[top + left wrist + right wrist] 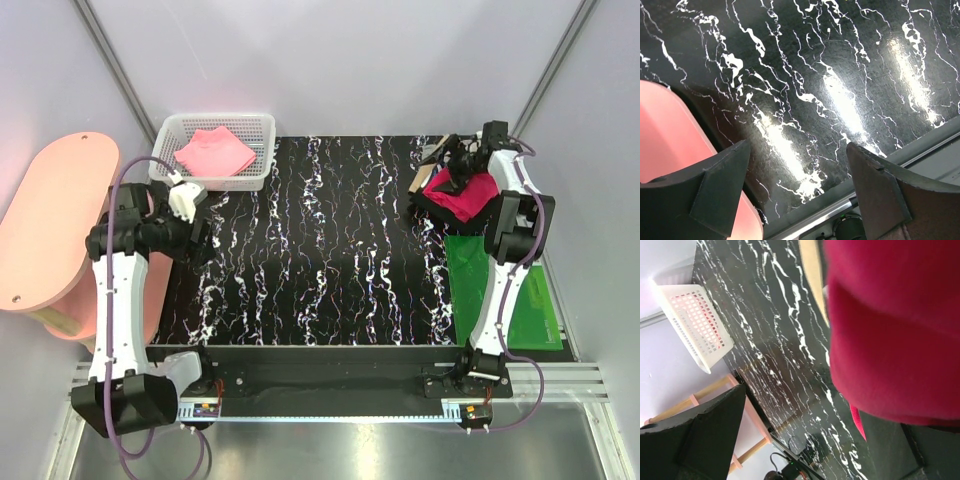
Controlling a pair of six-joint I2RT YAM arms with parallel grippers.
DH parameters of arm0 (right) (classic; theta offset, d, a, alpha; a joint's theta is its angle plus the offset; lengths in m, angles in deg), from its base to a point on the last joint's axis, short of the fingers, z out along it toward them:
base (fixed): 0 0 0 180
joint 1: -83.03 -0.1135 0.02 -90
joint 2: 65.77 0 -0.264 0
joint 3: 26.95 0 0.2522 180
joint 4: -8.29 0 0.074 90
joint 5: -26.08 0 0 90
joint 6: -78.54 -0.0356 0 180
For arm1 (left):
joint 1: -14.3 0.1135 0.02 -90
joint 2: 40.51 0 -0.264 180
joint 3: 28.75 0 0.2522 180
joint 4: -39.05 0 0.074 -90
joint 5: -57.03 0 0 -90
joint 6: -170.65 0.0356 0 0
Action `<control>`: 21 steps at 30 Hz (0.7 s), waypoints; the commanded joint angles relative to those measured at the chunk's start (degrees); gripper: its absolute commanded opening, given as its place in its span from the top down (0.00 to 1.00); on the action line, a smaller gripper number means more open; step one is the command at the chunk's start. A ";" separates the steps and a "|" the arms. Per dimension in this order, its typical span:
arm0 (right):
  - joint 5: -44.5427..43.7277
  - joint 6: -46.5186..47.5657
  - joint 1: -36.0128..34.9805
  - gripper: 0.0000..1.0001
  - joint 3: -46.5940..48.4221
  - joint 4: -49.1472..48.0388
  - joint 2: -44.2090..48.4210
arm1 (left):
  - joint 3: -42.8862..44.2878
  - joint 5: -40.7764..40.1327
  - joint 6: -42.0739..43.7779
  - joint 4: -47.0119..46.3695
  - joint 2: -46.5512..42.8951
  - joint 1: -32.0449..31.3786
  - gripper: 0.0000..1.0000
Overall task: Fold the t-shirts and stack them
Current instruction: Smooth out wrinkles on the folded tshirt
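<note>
A folded crimson-red t-shirt (462, 196) lies at the table's far right on a dark folded cloth (462, 227), just behind the green mat. In the right wrist view the red t-shirt (890, 330) fills the upper right. My right gripper (462, 158) hovers at the shirt's far edge. Its jaws stand wide apart (830, 415), with the left finger (705, 435) clear and the right finger hidden behind the cloth. A lighter pink t-shirt (215, 152) lies in the white basket. My left gripper (197, 232) is open and empty over the table's left edge (799, 150).
The white mesh basket (255, 125) stands at the back left and also shows in the right wrist view (695, 320). A pink rounded stool (50, 240) stands left of the table. The green mat (500, 290) lies at the right. A tan flat piece (435, 152) sits behind the stack.
</note>
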 commanded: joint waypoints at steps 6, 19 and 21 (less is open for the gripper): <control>2.77 2.06 -4.91 0.00 8.57 -2.02 9.06 | 0.11 2.60 -1.27 -0.97 -2.86 3.52 0.15; -14.72 12.36 -24.26 0.00 -14.52 -2.09 43.50 | -0.24 1.99 -4.96 -3.34 -5.94 4.22 0.13; -14.28 10.77 -25.92 0.00 -21.29 -5.79 46.94 | -0.15 1.99 -6.10 -3.78 -6.29 4.22 0.13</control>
